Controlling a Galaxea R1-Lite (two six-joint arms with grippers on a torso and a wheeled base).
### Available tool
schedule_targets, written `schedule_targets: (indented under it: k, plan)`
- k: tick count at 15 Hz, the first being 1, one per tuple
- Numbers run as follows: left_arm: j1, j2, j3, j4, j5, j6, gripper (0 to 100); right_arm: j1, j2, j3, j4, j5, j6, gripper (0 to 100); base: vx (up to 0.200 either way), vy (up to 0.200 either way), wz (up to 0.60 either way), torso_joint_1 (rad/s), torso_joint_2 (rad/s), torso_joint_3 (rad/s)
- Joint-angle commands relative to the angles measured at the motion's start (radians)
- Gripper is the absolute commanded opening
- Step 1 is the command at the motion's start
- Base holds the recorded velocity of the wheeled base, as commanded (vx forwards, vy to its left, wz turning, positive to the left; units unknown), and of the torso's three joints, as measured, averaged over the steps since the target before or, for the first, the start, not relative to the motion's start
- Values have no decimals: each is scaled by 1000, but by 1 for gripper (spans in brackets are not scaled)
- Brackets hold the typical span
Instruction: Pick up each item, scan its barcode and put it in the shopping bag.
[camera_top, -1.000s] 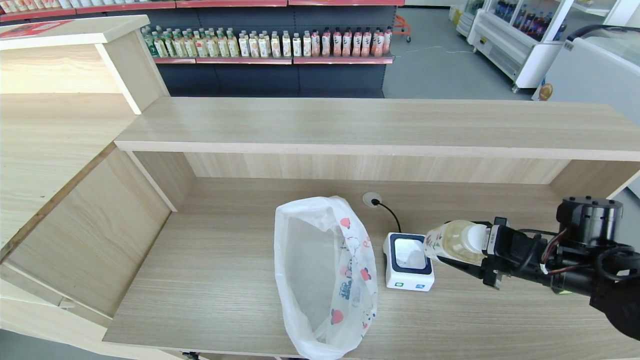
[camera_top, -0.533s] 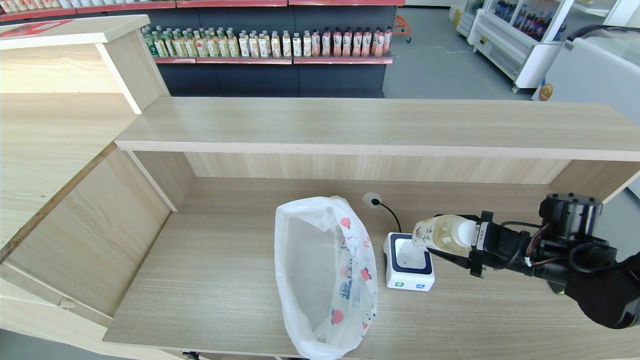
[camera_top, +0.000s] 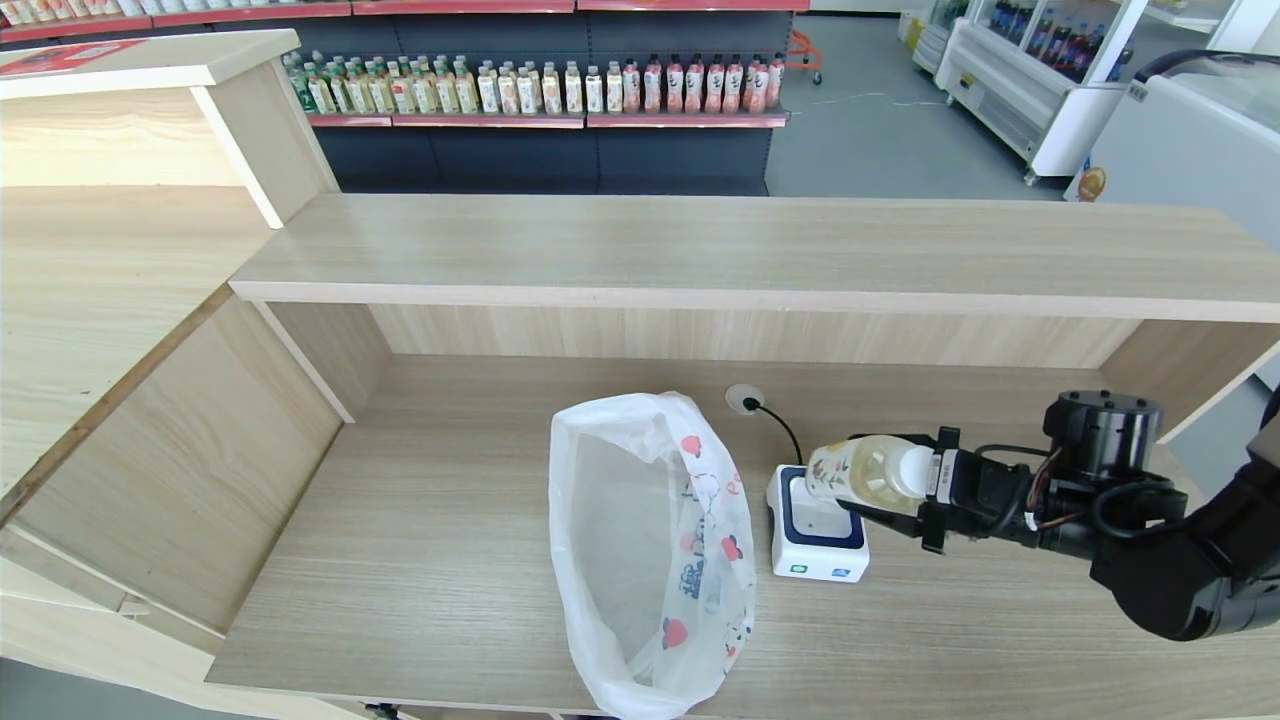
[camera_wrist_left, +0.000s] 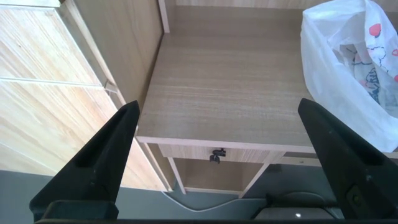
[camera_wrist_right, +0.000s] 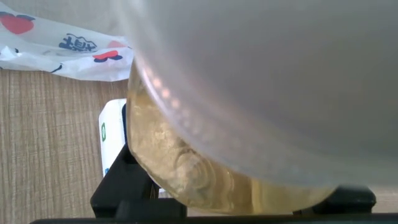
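Yellowish drink fills the bottle (camera_top: 856, 470) that the right gripper (camera_top: 872, 478) clamps at the cap end. It is held on its side over the scanner (camera_top: 815, 562), right of centre in the head view, so scanning looks to be the step in hand. The shopping bag (camera_top: 640, 520) stands open just left of the scanner on the counter (camera_top: 450, 560); bagging this bottle is not yet done. The left gripper (camera_wrist_left: 219, 109) hangs wide apart, holding nothing.
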Motion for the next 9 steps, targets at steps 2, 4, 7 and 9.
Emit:
schedule_targets:
  k: [2, 4, 7, 9]
  plan:
    - [0, 0, 0, 0, 0, 0, 100, 0, 49, -38, -11, 22, 0, 0, 0, 0, 0, 0, 0, 0]
    - [0, 0, 0, 0, 0, 0, 100, 0, 64, -63, -11, 36, -1, 0, 0, 0, 0, 0, 0, 0]
    - [0, 0, 0, 0, 0, 0, 100, 0, 72, -66, -12, 38, -13, 0, 0, 0, 0, 0, 0, 0]
    - [0, 0, 0, 0, 0, 0, 100, -2, 72, -66, -12, 38, -13, 0, 0, 0, 0, 0, 0, 0]
